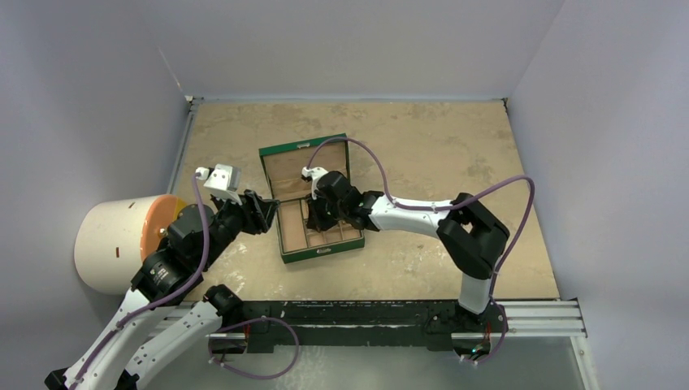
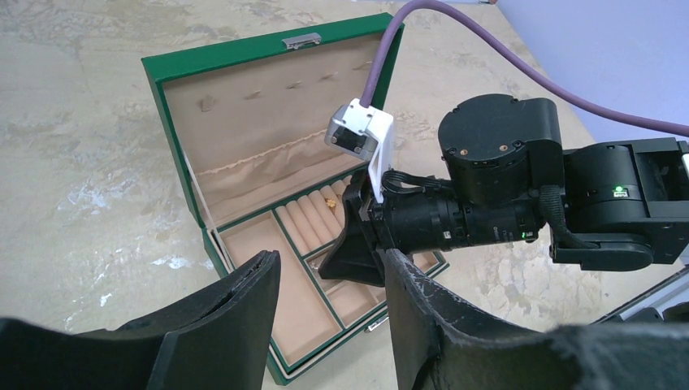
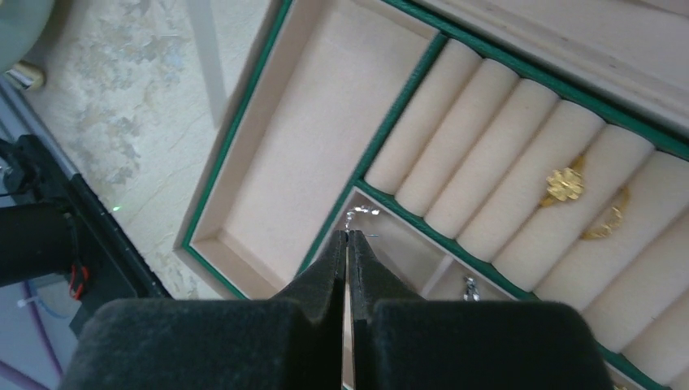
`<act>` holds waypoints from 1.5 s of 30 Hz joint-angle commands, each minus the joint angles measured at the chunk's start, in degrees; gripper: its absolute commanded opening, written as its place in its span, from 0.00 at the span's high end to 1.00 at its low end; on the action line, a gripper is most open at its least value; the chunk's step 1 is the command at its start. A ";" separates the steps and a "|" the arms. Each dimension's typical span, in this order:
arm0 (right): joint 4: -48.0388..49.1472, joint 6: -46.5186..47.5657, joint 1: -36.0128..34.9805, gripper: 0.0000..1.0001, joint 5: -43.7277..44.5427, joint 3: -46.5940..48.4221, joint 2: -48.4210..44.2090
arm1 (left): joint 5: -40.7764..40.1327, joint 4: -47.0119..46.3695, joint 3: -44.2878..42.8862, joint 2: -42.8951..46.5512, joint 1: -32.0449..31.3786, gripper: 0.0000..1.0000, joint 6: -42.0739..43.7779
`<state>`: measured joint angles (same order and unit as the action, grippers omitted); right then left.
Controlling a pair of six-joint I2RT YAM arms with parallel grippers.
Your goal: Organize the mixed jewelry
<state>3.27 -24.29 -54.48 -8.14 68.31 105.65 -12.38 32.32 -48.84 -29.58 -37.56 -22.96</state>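
Gold shows twice among the jewelry: one flower-shaped gold piece (image 3: 564,184) and one patterned gold ring (image 3: 606,222) sit pushed between neighbouring padded rolls (image 3: 464,138) in the ring section of the box. Silver shows twice too. One tiny silver piece (image 3: 354,215) sits at the very tips of the right tool (image 3: 348,237), whose fingers are pressed together and seem to pinch it above the green divider beside the long bare compartment (image 3: 296,154). A second silver piece (image 3: 469,285) lies in a small compartment just beside the rolls. The single green box (image 1: 302,149) stands with its lid up on the tan worktop (image 1: 422,138). The left tool (image 2: 327,258) hovers near the box's left side, fingers apart and holding nothing.
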 commanded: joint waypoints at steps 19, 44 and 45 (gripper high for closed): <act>1.54 -0.88 -0.26 0.78 4.04 -1.51 -3.98 | 0.07 -1.64 -0.01 0.34 0.33 0.50 0.72; -16.58 -9.66 2.48 0.69 27.37 -19.44 -31.00 | -0.24 -1.64 0.00 -0.74 0.43 0.50 0.72; -18.13 -10.87 3.18 0.69 28.39 -20.46 -32.31 | -0.28 -1.64 -0.02 -0.88 0.40 0.50 0.71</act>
<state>-7.94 -30.26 -53.39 12.73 50.52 77.93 -12.40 32.29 -48.84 -30.02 -37.52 -22.96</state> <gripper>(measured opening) 0.307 0.497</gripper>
